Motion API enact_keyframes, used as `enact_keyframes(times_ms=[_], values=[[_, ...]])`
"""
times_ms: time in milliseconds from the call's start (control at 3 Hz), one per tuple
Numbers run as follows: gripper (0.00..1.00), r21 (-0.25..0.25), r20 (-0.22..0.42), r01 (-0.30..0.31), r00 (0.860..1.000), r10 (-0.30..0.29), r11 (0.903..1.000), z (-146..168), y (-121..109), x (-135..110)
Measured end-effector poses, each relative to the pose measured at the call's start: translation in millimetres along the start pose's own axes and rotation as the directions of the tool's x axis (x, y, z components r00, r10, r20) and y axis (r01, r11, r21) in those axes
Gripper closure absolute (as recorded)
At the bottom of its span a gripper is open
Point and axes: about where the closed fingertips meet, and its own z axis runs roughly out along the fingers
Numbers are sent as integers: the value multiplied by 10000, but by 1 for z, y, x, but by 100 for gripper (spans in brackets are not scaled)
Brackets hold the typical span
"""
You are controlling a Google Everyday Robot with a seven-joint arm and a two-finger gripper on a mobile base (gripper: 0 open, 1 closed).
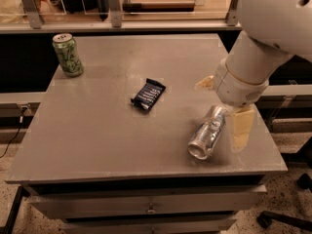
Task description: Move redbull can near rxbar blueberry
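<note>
The silver can (208,133) lies on its side at the front right of the grey surface (97,140), one round end turned towards the front edge and its body angled back to the right. The hand (218,116) hangs over the can's far end at the tip of the big white arm (273,28). It is spread wide and grips nothing: one pale finger (242,128) points down just beside the can's right side, and the other shows as a pale tip to the left of the wrist. The dark blue wrapped bar (147,94) lies flat near the middle, well apart from the silver can. A green can (68,55) stands upright at the back left corner.
</note>
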Motion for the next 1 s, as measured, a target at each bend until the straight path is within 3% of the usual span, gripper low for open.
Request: enact_keyframes(times_ms=[333, 667, 1000], values=[[0, -323, 565, 763, 9956, -744, 9966, 14, 3, -12], [13, -333, 646, 923, 9938, -900, 9952, 15, 4, -14], [44, -313, 624, 920, 9940, -899, 9953, 15, 4, -14]])
